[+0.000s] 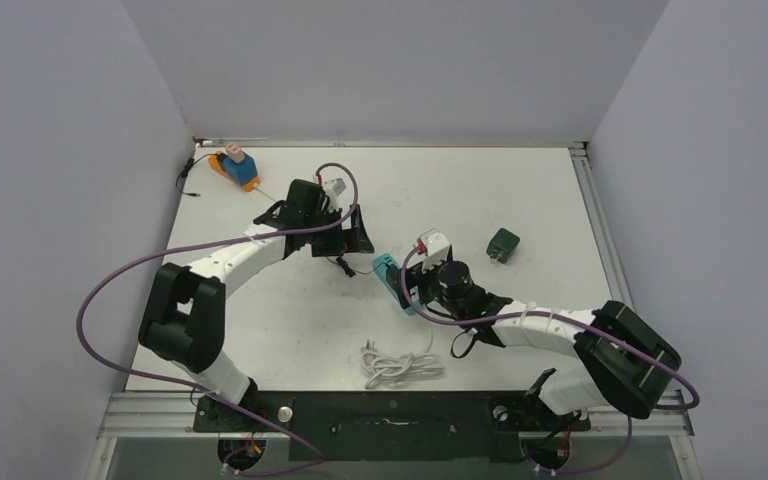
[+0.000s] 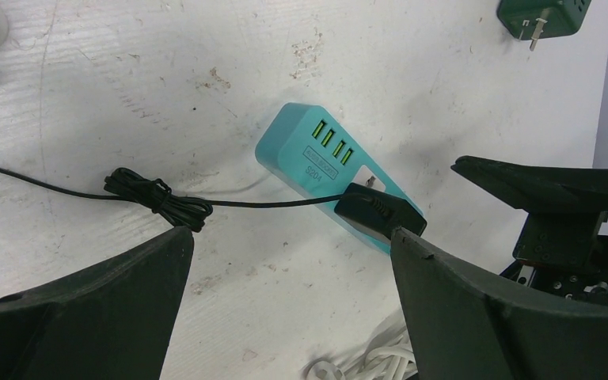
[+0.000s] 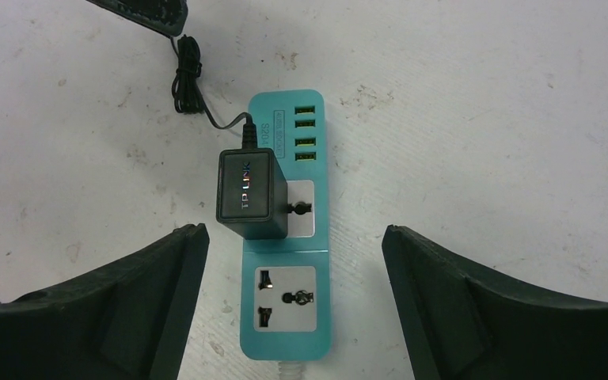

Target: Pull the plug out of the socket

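The blue plug point(image 1: 239, 167) sits seated in the orange socket point(image 1: 219, 166) at the far left corner of the table point(image 1: 520, 190), close to the back wall, its pale top facing up. From my overhead view neither arm is touching it.

The left gripper point(image 1: 352, 238) hovers nearest, but it is well apart from the plug, off toward the middle of the table. The right gripper point(image 1: 400, 283) is farther off again, nearer the arm bases.

On my left wrist feed the jaws are spread wide and hold nothing. What lies between them is a teal power strip point(image 2: 293, 150), not the orange one, with a black adapter point(image 2: 380, 212) on it. A thin black wire point(image 2: 63, 186) trails off to the left.

The right wrist feed shows the same. That gripper point(image 3: 294, 231) is released and empty, its two fingers point(image 3: 127, 309) straddling the teal strip without touching it. The black adapter is plugged into the strip's upper outlet.

The plug and the orange socket appear in neither wrist view.

A dark green adapter point(image 1: 503, 243) lies alone to the right of the teal strip. A coiled white cable point(image 1: 397, 364) rests near the front edge, between the two arms
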`<action>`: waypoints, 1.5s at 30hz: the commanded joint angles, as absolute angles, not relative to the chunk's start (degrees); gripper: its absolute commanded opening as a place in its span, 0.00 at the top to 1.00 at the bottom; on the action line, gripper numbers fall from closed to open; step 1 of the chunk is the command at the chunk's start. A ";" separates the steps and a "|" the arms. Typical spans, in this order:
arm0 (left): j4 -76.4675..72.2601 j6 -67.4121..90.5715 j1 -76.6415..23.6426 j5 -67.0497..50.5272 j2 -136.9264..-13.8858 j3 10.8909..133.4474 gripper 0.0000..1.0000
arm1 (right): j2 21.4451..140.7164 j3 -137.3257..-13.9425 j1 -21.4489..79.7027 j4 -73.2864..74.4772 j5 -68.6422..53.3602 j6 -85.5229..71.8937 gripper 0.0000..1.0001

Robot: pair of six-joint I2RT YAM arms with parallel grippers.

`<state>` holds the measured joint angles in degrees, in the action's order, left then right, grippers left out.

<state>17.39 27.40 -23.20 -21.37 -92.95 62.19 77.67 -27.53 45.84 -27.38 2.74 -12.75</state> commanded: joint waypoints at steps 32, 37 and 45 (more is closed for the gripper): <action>16.26 28.91 -23.20 -25.29 -96.34 63.26 0.09 | 91.16 -38.10 51.48 -32.52 7.42 -9.14 0.71; 17.23 28.36 -23.03 -26.29 -97.21 64.08 0.09 | 89.16 -36.29 52.01 -34.40 7.76 -9.01 0.94; 16.96 29.66 -21.65 -30.52 -99.94 64.28 0.09 | 83.30 -30.43 52.72 -40.80 8.70 -9.72 0.95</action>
<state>17.96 28.40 -22.79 -26.85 -98.59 62.19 88.05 -32.03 52.12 -33.12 7.25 -9.45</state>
